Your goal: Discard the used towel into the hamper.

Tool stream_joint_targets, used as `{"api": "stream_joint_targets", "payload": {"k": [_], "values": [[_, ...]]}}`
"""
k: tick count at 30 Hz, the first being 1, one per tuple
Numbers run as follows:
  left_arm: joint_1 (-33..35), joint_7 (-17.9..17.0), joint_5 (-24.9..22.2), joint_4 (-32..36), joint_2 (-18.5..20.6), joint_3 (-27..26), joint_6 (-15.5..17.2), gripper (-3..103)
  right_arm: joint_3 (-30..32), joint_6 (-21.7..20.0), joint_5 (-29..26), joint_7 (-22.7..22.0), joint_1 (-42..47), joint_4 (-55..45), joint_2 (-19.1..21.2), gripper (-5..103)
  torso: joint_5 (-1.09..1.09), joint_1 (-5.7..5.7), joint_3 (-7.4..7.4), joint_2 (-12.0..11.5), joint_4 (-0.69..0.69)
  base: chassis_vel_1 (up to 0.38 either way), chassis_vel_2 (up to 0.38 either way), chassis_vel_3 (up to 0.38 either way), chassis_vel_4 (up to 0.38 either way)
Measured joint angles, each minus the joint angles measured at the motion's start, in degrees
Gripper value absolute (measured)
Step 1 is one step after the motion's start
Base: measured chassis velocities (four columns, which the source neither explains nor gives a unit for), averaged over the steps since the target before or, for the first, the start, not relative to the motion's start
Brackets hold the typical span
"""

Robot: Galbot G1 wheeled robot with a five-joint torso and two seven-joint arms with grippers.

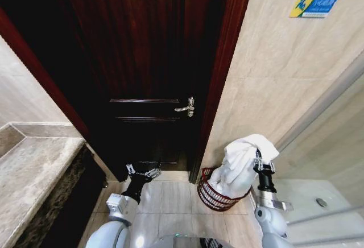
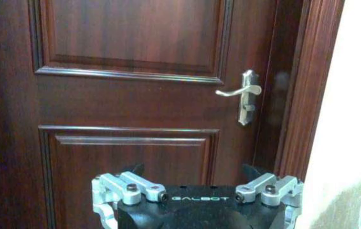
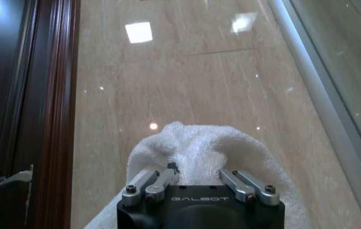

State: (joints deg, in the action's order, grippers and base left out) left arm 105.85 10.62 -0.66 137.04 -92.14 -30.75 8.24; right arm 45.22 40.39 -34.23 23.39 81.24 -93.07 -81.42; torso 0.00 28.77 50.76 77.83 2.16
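My right gripper at the lower right of the head frame is clenched on the white towel, which hangs over the hamper on the floor. My left gripper, lower centre-left, is spread apart facing the door.

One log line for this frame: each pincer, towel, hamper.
right pincer: shut on towel, raised above hamper | left pincer: open, empty, low facing door | towel partly in hamper
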Motion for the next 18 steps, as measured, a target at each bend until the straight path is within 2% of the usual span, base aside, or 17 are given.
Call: {"api": "stream_joint_targets", "payload": {"k": [7,9,10,12,18], "values": [[0.0,0.0,0.0,0.0,0.0,0.0,0.0,100,0.1,-0.2,-0.7,1.2,-0.2,0.0,0.0,21,0.0,0.01,0.0,0.0,0.0,0.0,0.0,0.0,0.0],[0.0,0.0,0.0,0.0,0.0,0.0,0.0,100,0.5,-0.3,-2.4,5.9,-0.3,0.7,0.0,21,0.0,0.01,0.0,0.0,0.0,0.0,0.0,0.0,0.0],[0.0,0.0,0.0,0.0,0.0,0.0,0.0,100,0.5,-0.3,-2.4,5.9,-0.3,0.7,0.0,21,0.0,0.01,0.0,0.0,0.0,0.0,0.0,0.0,0.0],[0.0,0.0,0.0,0.0,0.0,0.0,0.0,100,0.6,-0.2,-3.3,9.0,-0.3,1.3,0.0,21,0.0,0.01,0.0,0.0,0.0,0.0,0.0,0.0,0.0],[0.0,0.0,0.0,0.0,0.0,0.0,0.0,100,0.9,1.4,-4.2,10.0,-1.1,2.8,-0.5,21,0.0,0.01,0.0,0.0,0.0,0.0,0.0,0.0,0.0]]}}
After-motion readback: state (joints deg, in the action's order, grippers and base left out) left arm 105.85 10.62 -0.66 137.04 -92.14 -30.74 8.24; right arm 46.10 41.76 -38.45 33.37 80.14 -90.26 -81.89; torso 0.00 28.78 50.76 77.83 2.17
